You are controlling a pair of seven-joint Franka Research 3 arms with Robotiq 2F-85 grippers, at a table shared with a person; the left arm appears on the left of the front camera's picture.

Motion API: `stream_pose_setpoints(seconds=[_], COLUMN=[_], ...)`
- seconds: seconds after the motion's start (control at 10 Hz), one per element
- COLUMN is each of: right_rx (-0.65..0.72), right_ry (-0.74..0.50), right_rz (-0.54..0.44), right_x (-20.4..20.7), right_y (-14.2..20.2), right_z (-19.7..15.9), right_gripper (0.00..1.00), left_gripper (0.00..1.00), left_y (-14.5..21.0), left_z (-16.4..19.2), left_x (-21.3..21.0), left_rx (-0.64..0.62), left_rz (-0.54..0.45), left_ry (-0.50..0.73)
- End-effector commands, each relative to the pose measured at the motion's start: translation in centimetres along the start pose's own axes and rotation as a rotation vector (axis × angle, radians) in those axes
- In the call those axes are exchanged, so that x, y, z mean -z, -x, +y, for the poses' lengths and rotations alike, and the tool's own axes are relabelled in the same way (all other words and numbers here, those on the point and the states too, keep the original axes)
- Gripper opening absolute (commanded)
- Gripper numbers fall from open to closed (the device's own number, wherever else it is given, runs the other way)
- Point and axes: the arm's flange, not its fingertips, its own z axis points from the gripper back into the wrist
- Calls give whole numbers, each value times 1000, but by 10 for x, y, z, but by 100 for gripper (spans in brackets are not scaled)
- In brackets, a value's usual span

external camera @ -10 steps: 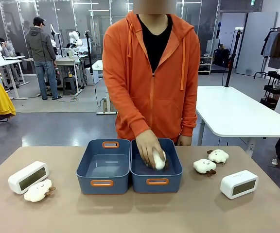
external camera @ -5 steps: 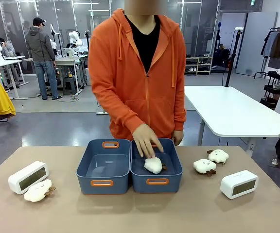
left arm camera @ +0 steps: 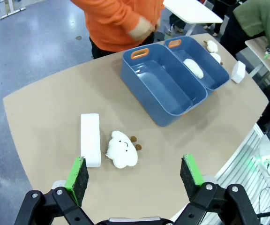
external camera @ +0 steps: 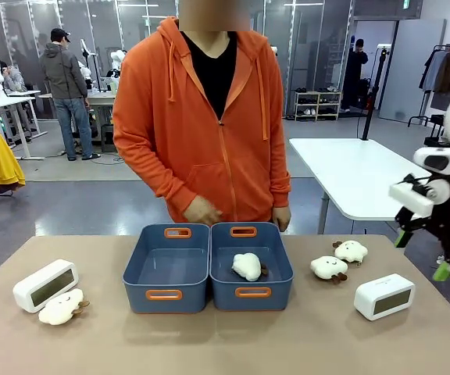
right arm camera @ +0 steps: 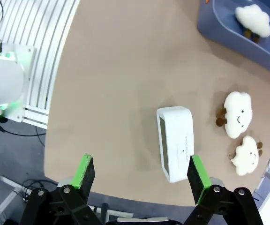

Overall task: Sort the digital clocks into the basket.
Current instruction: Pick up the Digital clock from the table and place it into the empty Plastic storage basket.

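Two white digital clocks lie on the tan table: one at the far left, one at the right. Two blue baskets stand side by side in the middle. The left basket holds nothing. The right basket holds a white plush toy. My left gripper hangs open, high up, short of the left clock. My right gripper is open above the table's right end, over the right clock.
A plush toy lies against the left clock. Two more sit between the right basket and the right clock. The person in an orange hoodie stands behind the baskets, a hand just beyond the rims.
The person let go of the plush toy in the right basket, drew the hand back and shifted left. My right arm has come into the front view at the right edge.
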Motion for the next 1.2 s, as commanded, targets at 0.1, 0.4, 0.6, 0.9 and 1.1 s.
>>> stream_pose_setpoints(seconds=[0.1,0.4,0.6,0.9,1.1], right_rx=[-6,9,45,31,41], right_ry=[4,-15,17,16,6], right_rz=[55,79,76,123,143], right_x=[29,81,101,118,132], right_y=[8,27,36,36,39], right_z=[-17,-52,-63,-72,-78], right_gripper=[100,100,100,100,100], left_gripper=[100,100,100,100,100], left_y=[0,0,0,0,0], left_z=[0,0,0,0,0], left_x=[0,0,0,0,0], left_rx=[3,3,3,3,3], left_rz=[-3,-3,-3,-3,-3], left_ry=[15,15,15,15,15])
